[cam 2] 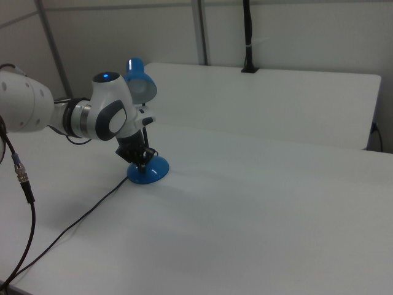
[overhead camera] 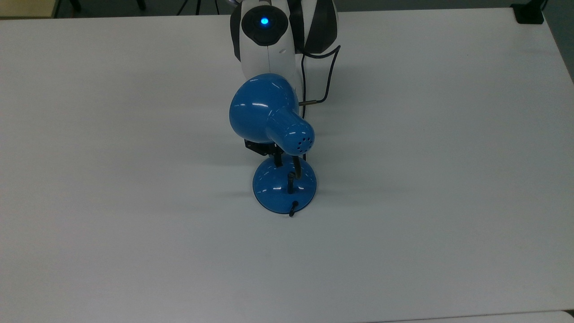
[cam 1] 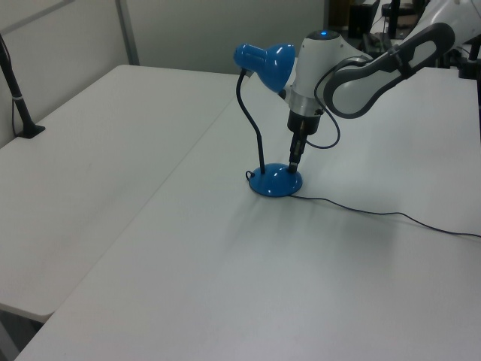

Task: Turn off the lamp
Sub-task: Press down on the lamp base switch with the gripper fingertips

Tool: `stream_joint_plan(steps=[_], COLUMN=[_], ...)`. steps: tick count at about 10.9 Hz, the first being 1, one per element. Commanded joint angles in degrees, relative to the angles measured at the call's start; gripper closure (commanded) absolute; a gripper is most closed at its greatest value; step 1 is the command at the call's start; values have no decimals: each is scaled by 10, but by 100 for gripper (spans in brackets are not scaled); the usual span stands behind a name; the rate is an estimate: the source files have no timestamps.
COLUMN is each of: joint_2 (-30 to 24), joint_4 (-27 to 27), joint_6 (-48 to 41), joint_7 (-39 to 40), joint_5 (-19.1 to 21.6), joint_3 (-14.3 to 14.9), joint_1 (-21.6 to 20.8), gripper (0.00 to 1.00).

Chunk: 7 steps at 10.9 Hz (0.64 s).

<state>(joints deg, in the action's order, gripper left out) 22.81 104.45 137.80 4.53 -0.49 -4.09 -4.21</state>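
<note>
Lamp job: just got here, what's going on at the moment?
The Panda arm has its gripper down on the domed base of the blue lamp, on the side nearer the arm. No glow comes from the shade, so the lamp looks off. Its cord trails away across the white table.
</note>
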Motion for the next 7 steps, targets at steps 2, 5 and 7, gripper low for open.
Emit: stream_joint_plan(steps=[2,5,7], joint_2=[9,7,7], joint_4=[37,42,42], joint_6=[2,-5,-11], joint_7=[-10,-10,-10], joint_5=[-4,-5,-5], joint_3=[5,5,5], joint_1=[1,6,7], gripper=[100,100,100])
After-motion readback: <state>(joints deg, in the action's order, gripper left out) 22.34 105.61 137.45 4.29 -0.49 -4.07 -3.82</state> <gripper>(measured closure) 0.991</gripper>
